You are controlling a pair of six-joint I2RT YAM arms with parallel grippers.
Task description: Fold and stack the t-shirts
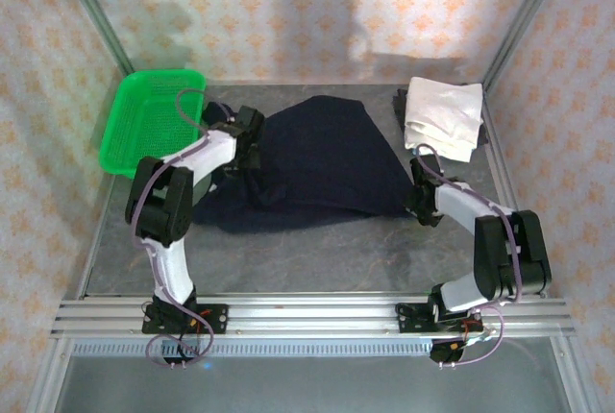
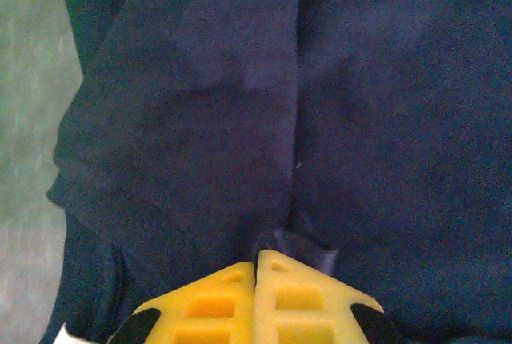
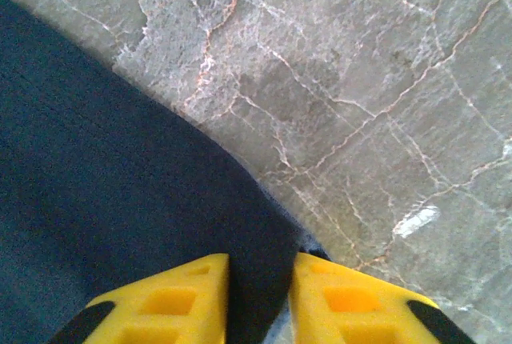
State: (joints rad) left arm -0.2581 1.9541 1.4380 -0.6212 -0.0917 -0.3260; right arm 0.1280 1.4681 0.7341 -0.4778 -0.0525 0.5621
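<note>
Left tool (image 2: 256,256) clenched on navy t-shirt (image 1: 317,158) | right tool (image 3: 260,264) grasping its edge | white t-shirt (image 1: 442,115) folded

I'm looking into a robot test cell, a lab set-up rather than a home: aluminium rails (image 1: 317,317) are carrying the arm bases (image 1: 178,317), metal frame posts (image 1: 91,0) are holding floral-printed wall panels (image 1: 288,10), and a grey marble-patterned tabletop (image 1: 317,250) is sitting between them.

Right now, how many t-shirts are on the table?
2. The navy t-shirt lies spread in the middle; the white t-shirt sits folded at the far right corner. Its folds could hide another.
</note>
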